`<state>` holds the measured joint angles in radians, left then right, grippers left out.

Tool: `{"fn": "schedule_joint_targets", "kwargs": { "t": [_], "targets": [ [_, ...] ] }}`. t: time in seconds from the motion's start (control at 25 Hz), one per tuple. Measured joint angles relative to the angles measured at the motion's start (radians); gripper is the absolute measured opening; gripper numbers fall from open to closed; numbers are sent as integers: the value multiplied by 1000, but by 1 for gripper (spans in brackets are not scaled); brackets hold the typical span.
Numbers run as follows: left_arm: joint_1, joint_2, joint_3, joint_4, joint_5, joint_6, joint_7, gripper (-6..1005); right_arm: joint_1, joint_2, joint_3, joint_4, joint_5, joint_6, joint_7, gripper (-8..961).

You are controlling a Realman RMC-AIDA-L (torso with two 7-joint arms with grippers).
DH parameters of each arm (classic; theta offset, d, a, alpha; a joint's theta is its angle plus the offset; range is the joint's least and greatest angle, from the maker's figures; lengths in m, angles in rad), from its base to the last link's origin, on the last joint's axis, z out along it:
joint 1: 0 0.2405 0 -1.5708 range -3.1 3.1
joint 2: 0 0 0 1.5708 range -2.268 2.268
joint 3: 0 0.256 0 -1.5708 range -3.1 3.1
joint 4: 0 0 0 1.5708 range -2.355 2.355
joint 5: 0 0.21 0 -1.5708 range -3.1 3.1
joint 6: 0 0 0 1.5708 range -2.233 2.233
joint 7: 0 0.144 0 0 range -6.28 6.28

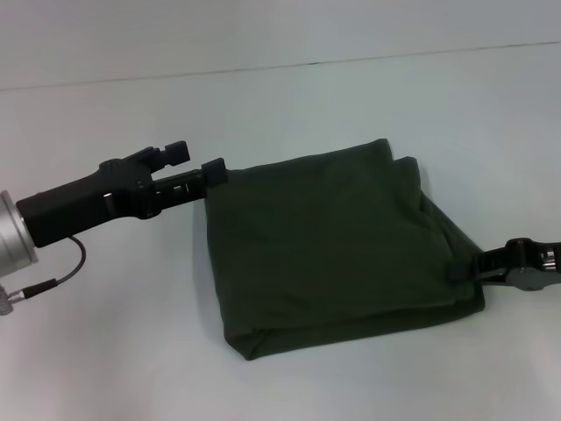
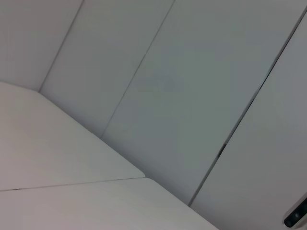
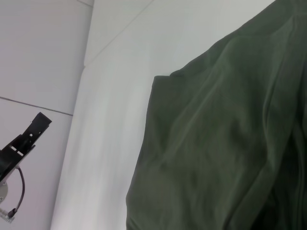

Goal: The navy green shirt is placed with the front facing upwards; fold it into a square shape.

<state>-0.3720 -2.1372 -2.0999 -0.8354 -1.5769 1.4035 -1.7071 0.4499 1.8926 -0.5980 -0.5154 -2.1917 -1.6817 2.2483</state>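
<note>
Item: navy green shirt [image 1: 333, 250]. It lies centre-right in the head view on the white table [image 1: 114, 351], already folded to a rough square, plain side up; I see no lettering or collar.

Item: left gripper [image 1: 213, 171]. It comes in from the left of the frame, its tip in the air, clear of the shirt's upper left corner. Its fingers are parted, with no cloth between them.

Item: right gripper [image 1: 463, 268]. It sits at the right edge of the frame, tip at the shirt's lower right side where layers bunch. It looks pinched on a fold of the shirt, though I judge this only from how the cloth gathers at the tip.

Step in hand, as I judge it: finishing the square. To do it well I would draw both corners taut and level, keep the layers stacked, lower the edges flat, then let go without dragging. The right side shows a loose extra layer sticking out at upper right; I would tuck or align it so the outline reads square.

Hidden or unclear:
- The right arm is cut off by the frame edge.
- The left wrist view shows only table and wall panels [image 2: 192, 96], no shirt.
- The right wrist view shows shirt folds up close and the left gripper [image 3: 24, 139] far off at lower left, not the right fingers.
</note>
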Motion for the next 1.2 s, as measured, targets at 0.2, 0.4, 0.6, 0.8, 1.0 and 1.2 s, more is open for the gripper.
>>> {"fn": "schedule_joint_targets", "kwargs": {
  "t": [0.2, 0.4, 0.6, 0.8, 1.0, 1.2],
  "targets": [
    [-2, -1, 0, 1, 0, 0, 7, 962, -21, -4, 11, -3, 0, 5, 0, 25],
    [-5, -1, 0, 1, 0, 0, 7, 962, -56, -18, 33, -9, 0, 23, 4, 23],
    [-9, -3, 0, 1, -1, 0, 8, 962, -67, -28, 30, 1, -49, 60, 6, 20],
    [-19, -3, 0, 1, -1, 0, 7, 962, -59, -18, 27, -12, -71, 38, -27, 24],
    [-23, -1, -3, 1, 0, 0, 5, 962, -45, -21, 33, -15, -70, 5, -61, 80],
    [-24, 0, -17, 2, 0, -3, 7, 962, -54, -27, 74, -29, -66, 1, -80, 207]
  ]
}}
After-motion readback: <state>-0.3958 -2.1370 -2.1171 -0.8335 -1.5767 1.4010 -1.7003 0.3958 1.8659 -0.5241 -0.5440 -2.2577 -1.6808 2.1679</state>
